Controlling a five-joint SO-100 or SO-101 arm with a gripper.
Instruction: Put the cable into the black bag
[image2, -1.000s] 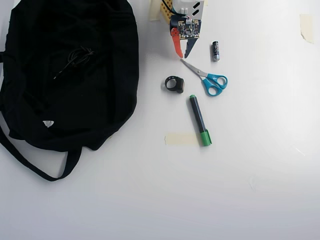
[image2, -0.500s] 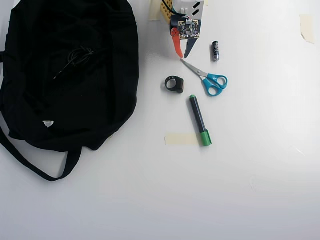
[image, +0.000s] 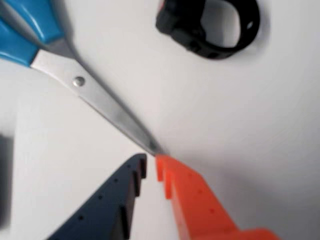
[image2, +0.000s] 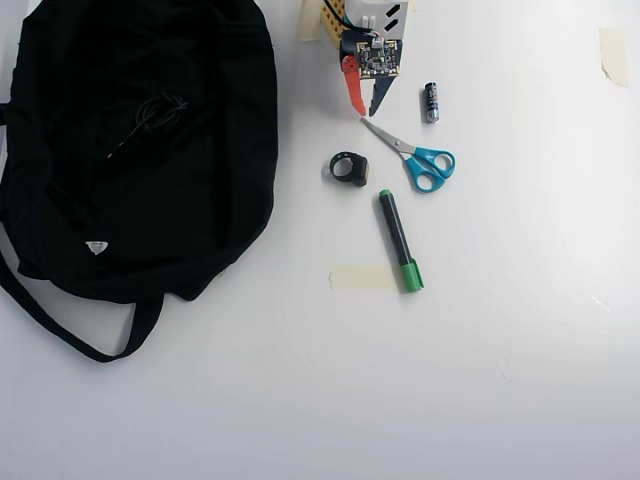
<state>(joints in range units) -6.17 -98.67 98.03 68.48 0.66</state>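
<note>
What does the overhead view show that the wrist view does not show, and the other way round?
Only the overhead view shows the black bag with the cable lying on it, the battery, the green marker and a tape strip. Only the wrist view shows close up the scissor tip almost meeting the fingertips. Both show the gripper, slightly open and empty, the scissors and the black ring.

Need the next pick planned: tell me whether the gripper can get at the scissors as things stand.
Probably yes: the gripper, jaws slightly open, hovers right at the scissors' blade tip, with nothing between them.
</note>
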